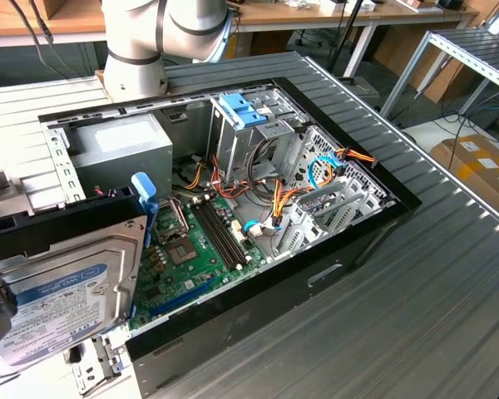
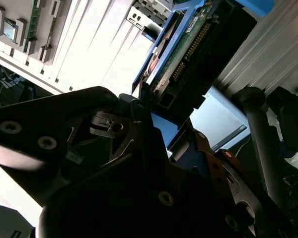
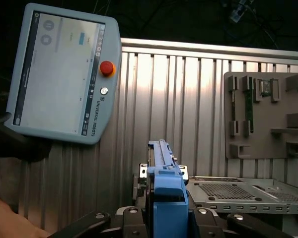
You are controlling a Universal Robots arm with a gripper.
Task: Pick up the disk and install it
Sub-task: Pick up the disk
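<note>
The disk is a silver-grey drive with a white-and-blue label and a bright blue tab. It hangs tilted above the near corner of the open computer case, at the exterior view's lower left. My gripper is shut on it, and one black finger lies across its upper edge. In the second wrist view the disk shows edge-on, with its green circuit board and blue rail. In the first wrist view its blue rail stands up between the black fingers.
The open computer case holds a motherboard, a grey power-supply box, and a metal drive cage with a light-blue latch. Loose cables run across the middle. A teach pendant and a grey parts holder lie on the ribbed table.
</note>
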